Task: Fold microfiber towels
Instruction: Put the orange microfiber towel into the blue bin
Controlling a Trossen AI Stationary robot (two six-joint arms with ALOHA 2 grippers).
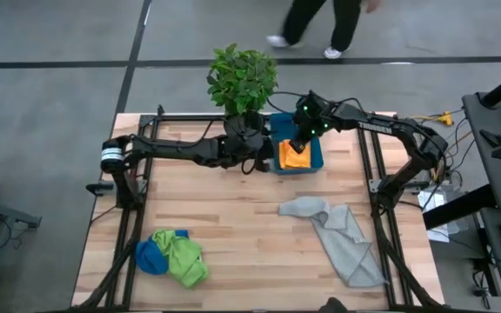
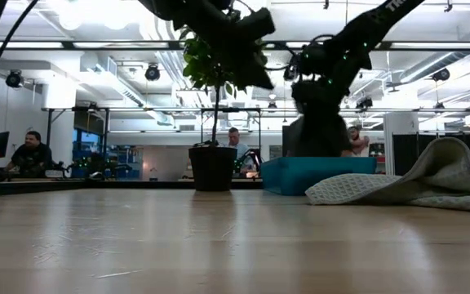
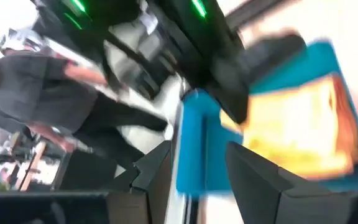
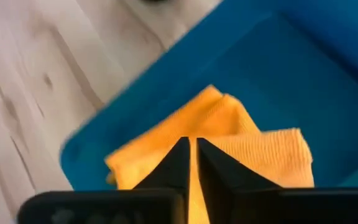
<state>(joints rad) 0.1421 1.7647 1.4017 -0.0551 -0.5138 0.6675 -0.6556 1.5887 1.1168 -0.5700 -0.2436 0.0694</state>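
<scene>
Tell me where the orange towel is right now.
In the high view the orange towel lies inside the teal bin at the table's far edge, beside the potted plant.

The brand name TROSSEN can be read on the right arm in the high view. White lettering shows on a dark arm [image 2: 394,6] at the upper edge of the low view, but it is cut off.
</scene>
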